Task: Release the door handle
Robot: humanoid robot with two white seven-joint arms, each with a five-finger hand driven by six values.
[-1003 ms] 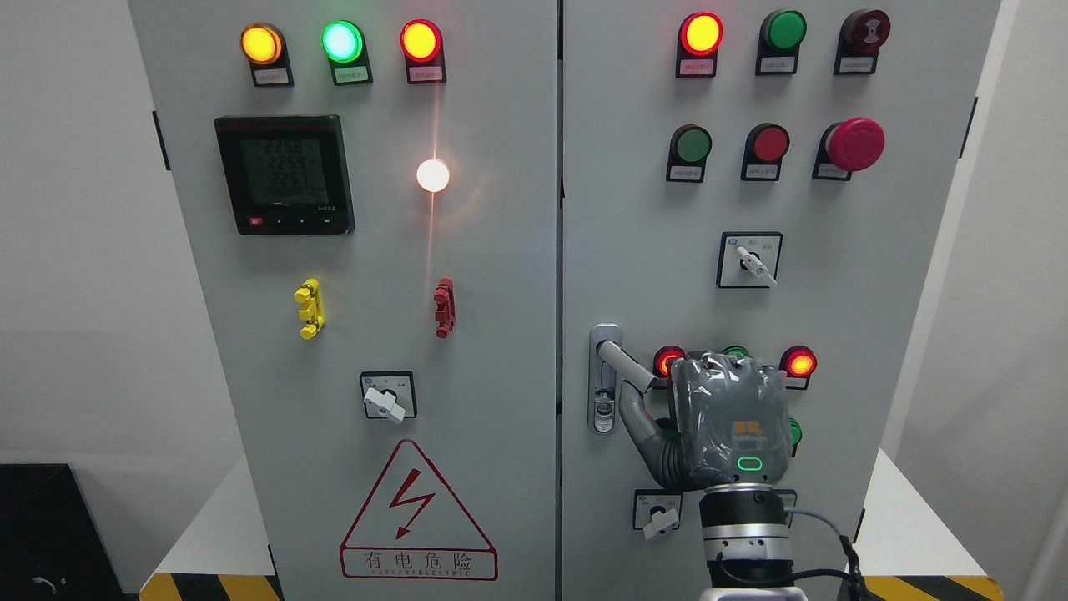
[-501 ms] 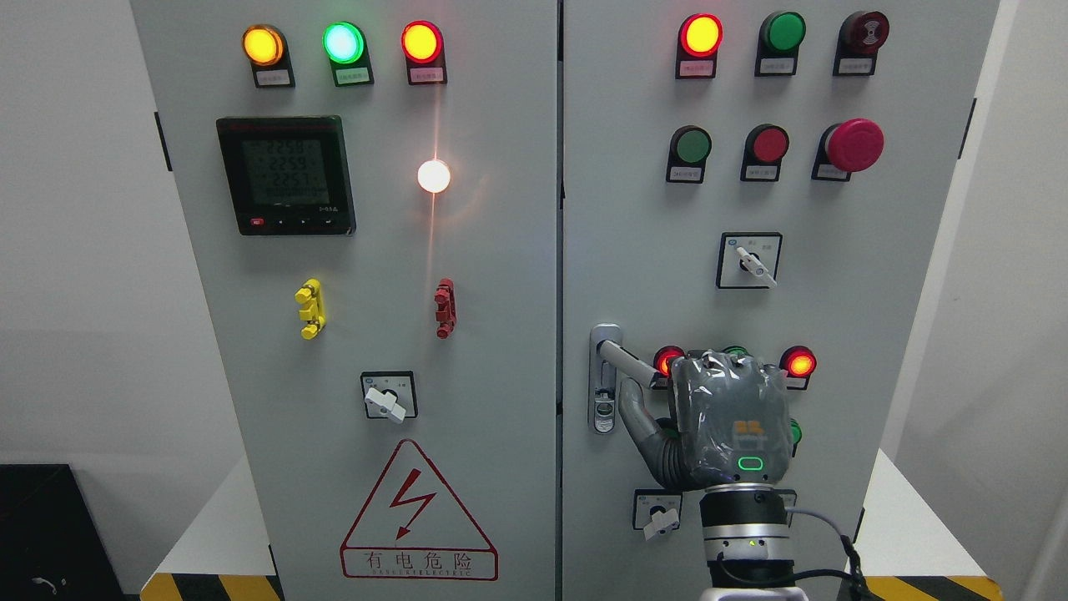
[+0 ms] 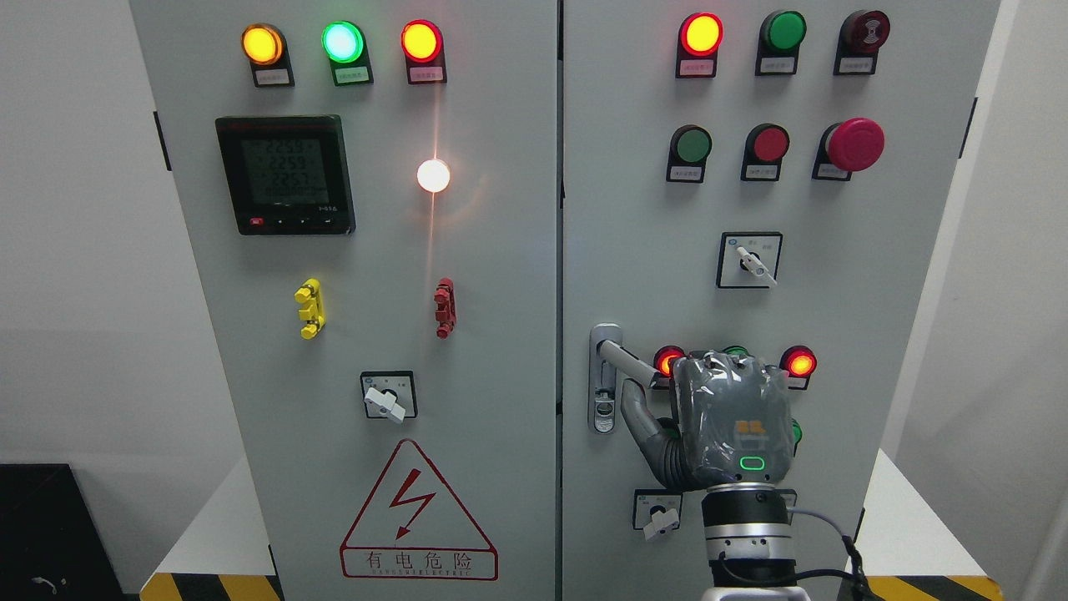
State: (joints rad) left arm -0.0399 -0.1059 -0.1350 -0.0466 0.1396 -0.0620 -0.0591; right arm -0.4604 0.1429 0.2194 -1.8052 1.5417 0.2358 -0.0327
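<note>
Right robot hand is up vs. the right cabinet door, back of palm to camera. Door handle sits near that door's left edge, lever angling down-right under the knuckles. Thumb hangs just below the lever. Fingers hidden behind palm, so can't tell if it's gripping.

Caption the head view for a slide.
Right robot hand at the door handle on the grey cabinet's right door.
</note>
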